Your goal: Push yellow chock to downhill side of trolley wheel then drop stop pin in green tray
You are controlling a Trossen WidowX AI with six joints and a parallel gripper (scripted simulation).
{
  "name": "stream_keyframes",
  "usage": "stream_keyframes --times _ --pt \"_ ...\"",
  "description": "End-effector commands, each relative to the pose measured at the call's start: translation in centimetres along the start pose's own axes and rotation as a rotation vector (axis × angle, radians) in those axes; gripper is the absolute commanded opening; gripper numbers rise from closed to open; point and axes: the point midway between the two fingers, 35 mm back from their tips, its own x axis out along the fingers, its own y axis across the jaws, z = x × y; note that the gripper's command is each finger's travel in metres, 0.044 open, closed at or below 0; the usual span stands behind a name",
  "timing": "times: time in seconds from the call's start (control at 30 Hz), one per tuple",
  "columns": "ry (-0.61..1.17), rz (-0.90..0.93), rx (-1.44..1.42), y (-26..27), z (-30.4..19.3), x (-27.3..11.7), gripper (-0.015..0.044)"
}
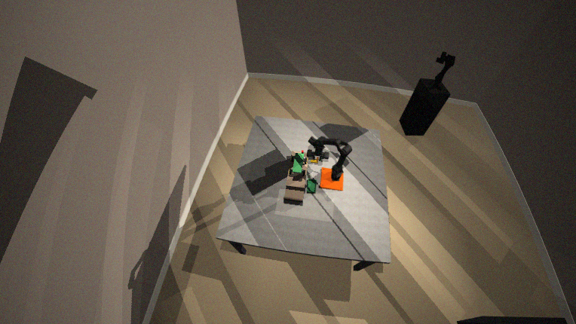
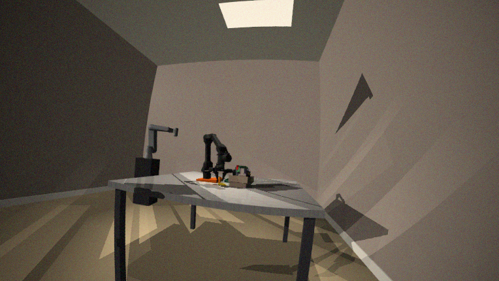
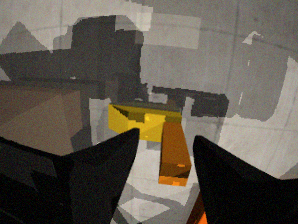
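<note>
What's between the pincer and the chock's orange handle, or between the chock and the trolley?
Nothing visible blocks the open pincer from the orange handle. Toward the trolley, the ramp's raised side stands beside the yellow chock, so it probably needs lifting.

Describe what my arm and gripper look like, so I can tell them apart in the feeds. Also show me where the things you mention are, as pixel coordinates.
The arm [image 1: 341, 160] [image 2: 208, 153] is black throughout, with chunky joints and slimmer links. The gripper [image 1: 317, 155] [image 3: 166, 137] is black too; up close its two fingers look dark, angular and tapered to narrow tips.
</note>
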Motion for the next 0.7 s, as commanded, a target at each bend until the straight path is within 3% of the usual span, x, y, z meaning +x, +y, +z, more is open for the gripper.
stream_keyframes --times 0.0,0.2,0.33,0.67 --pt "0.004 -0.015 -0.007 -0.35 -0.16 0.55 0.0190" --pt "0.004 -0.015 -0.007 -0.35 -0.16 0.55 0.0190" --pt "0.004 -0.005 0.000 -0.09 -0.07 0.31 0.0085" --pt "0.004 -0.005 0.000 -0.08 -0.07 0.23 0.0000"
